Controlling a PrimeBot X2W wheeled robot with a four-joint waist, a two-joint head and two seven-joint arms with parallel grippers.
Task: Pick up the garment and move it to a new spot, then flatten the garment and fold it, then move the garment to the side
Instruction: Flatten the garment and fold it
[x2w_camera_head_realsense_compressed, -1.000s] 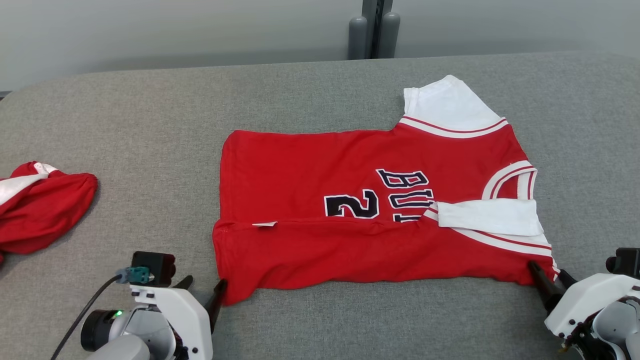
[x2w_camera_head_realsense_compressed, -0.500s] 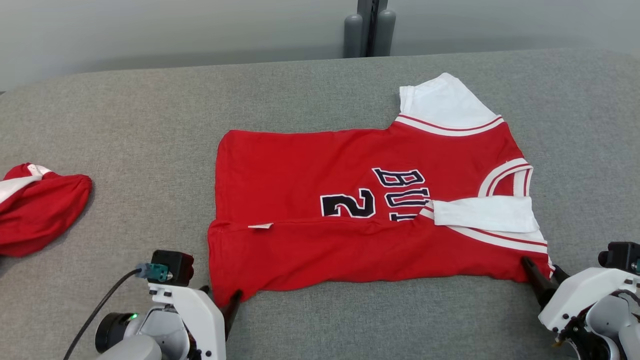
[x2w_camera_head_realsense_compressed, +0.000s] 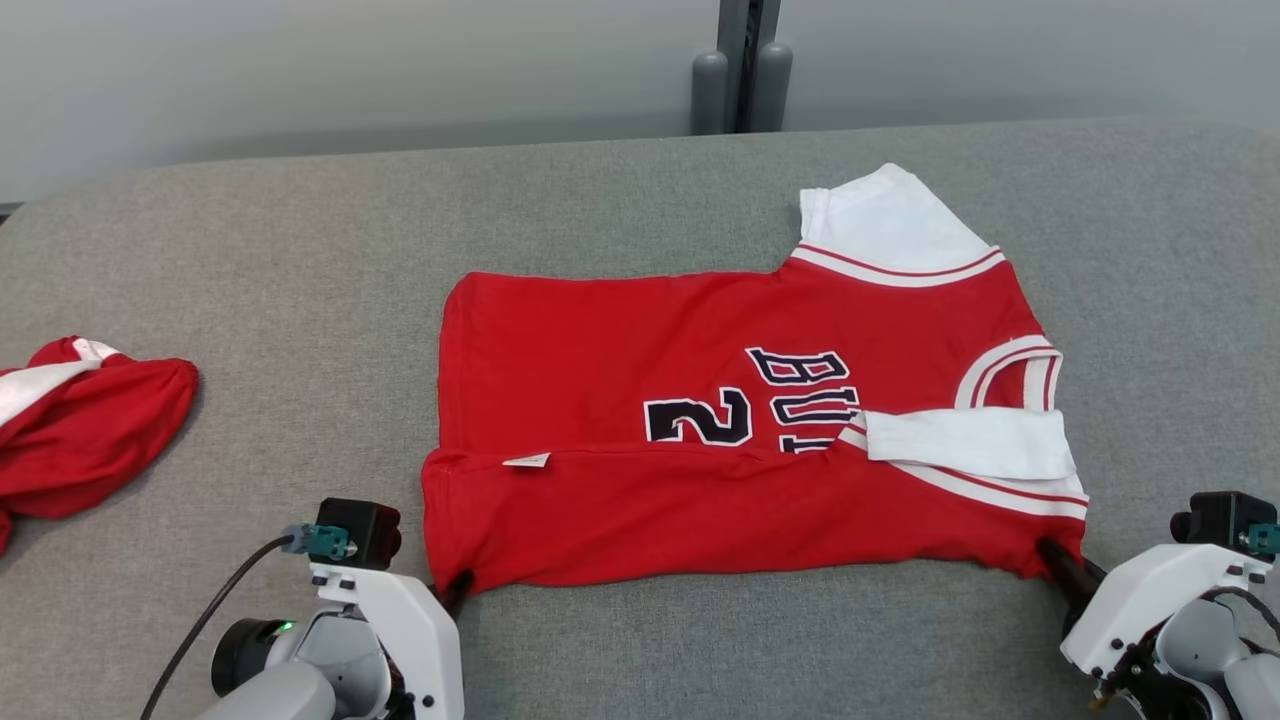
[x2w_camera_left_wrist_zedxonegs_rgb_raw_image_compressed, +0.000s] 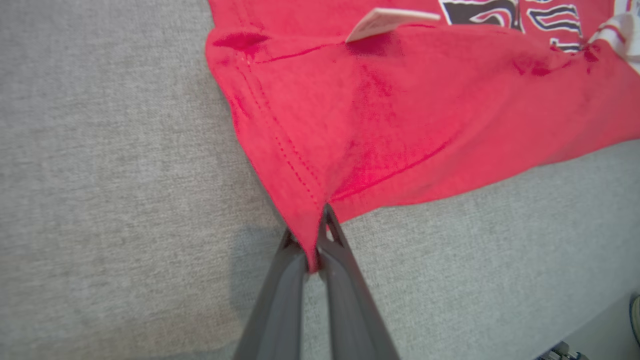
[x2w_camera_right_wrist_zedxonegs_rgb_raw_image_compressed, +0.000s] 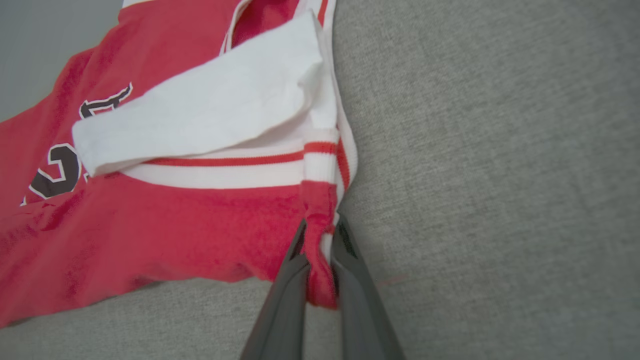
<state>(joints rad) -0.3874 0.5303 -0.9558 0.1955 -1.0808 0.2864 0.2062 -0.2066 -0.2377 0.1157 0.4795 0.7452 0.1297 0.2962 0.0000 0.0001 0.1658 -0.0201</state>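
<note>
Am viewing red jersey (x2w_camera_head_realsense_compressed: 700, 420) lying flat in middle of grey padded surface (x2w_camera_head_realsense_compressed: 300, 280), near long edge folded up over print, white sleeve (x2w_camera_head_realsense_compressed: 965, 443) lying across fold. Small white tag (x2w_camera_head_realsense_compressed: 527, 460) is poking out at fold line. Left gripper (x2w_camera_left_wrist_zedxonegs_rgb_raw_image_compressed: 309, 230) is pinching near-left hem corner, fingers almost together, cloth bunching between them. Right gripper (x2w_camera_right_wrist_zedxonegs_rgb_raw_image_compressed: 321, 225) is clamping near-right corner just below striped trim, jaws closed on red fabric. Am noting second red garment (x2w_camera_head_realsense_compressed: 80, 430) sitting crumpled well apart at robot's left.
</note>
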